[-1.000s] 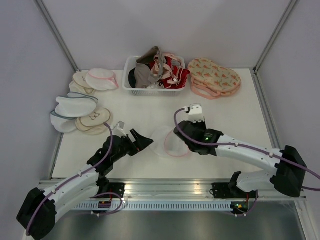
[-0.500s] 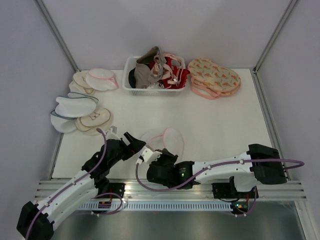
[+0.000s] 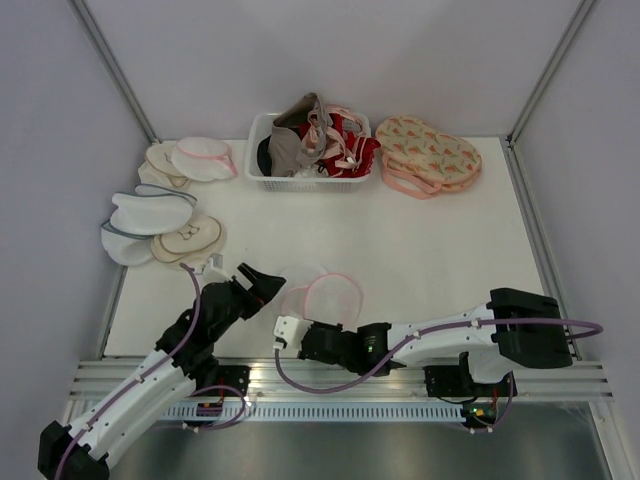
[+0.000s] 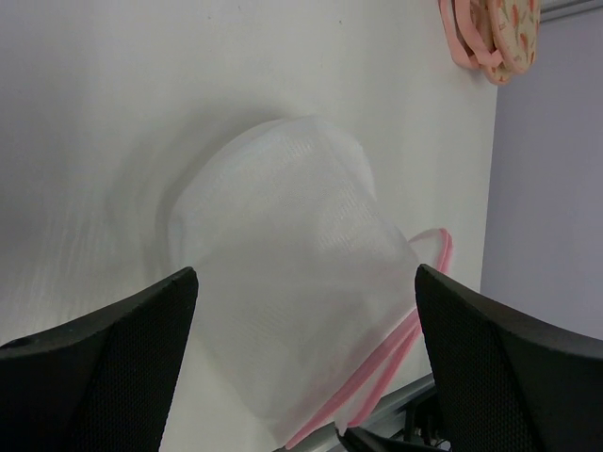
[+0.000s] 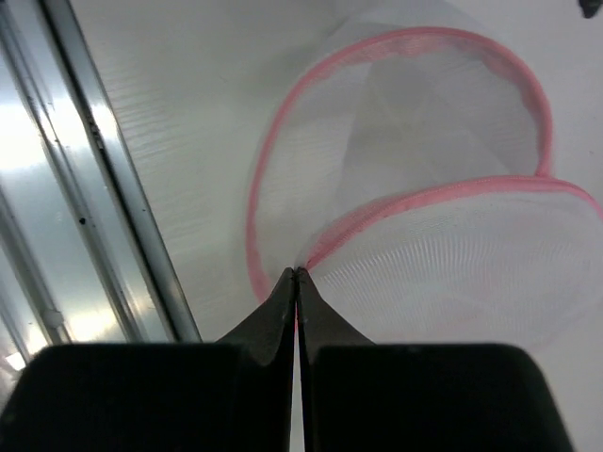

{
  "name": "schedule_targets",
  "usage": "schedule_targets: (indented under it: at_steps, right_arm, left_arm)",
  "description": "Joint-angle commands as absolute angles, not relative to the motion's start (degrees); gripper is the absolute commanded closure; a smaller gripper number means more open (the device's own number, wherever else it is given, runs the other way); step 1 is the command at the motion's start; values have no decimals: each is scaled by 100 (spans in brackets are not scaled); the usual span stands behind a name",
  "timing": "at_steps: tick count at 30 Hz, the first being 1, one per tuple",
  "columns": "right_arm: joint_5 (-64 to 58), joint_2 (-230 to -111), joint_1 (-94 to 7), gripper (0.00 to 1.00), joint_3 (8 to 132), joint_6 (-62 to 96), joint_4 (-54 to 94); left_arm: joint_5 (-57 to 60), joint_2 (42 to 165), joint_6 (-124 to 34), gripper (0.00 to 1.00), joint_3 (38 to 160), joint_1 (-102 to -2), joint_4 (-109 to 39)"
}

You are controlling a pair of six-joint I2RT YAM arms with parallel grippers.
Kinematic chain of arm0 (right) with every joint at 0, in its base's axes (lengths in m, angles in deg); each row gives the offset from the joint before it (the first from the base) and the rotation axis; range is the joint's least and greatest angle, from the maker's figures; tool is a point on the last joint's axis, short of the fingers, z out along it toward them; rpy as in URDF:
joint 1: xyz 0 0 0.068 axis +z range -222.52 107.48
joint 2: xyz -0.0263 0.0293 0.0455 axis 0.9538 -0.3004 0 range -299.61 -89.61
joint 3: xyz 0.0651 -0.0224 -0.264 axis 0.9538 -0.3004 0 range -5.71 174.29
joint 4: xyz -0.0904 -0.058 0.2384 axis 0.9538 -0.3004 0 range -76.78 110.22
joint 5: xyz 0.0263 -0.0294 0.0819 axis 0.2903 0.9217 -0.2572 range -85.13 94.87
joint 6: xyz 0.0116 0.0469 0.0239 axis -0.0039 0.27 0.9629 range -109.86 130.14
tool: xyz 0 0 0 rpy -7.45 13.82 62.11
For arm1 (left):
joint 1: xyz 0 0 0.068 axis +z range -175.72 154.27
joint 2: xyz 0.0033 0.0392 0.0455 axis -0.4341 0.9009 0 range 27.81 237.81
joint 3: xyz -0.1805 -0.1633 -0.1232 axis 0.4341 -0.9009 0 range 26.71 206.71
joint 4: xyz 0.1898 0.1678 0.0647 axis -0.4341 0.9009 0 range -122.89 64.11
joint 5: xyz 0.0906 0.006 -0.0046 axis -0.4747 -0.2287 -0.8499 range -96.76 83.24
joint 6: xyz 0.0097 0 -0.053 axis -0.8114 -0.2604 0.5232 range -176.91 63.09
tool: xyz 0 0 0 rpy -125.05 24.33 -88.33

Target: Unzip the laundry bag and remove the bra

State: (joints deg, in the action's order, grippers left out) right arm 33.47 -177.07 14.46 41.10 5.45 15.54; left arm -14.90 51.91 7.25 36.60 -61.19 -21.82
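The laundry bag (image 3: 325, 293), white mesh with pink zipper trim, lies near the table's front edge. In the right wrist view its two halves (image 5: 452, 245) gape apart along the pink trim, and no bra shows inside. My right gripper (image 3: 316, 320) is shut on the pink trim at the bag's near edge, with the fingertips pinched together (image 5: 298, 273). My left gripper (image 3: 268, 283) is open just left of the bag. In the left wrist view the bag (image 4: 292, 282) sits between and beyond its black fingers (image 4: 104, 358).
A white basket (image 3: 262, 178) of mixed garments stands at the back centre. Floral pouches (image 3: 428, 152) lie at the back right. White, blue-trimmed and beige pouches (image 3: 150, 225) and a pink-trimmed one (image 3: 205, 158) lie at the left. A metal rail (image 3: 340, 380) runs along the near edge.
My right arm swung from the bag's right side round to its near edge, still gripping the trim. The bag shifted slightly left and nearer and spread open. My left gripper drew back slightly left.
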Motion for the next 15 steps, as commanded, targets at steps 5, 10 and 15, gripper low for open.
schedule_targets:
  at_steps: [5,10,15]
  right_arm:
    - [1692,-17549,1195,49,4140,644,2172]
    - [1260,-16822,1107,2,4167,1004,2049]
    - [2318,-16046,1098,2,4324,1759,1234]
  left_arm:
    - [-1642,4961,936,1,3620,-6106,-2094]
    - [-1616,4768,839,0,3664,-6106,-2068]
    - [-1467,4662,454,0,3699,-6114,-2207]
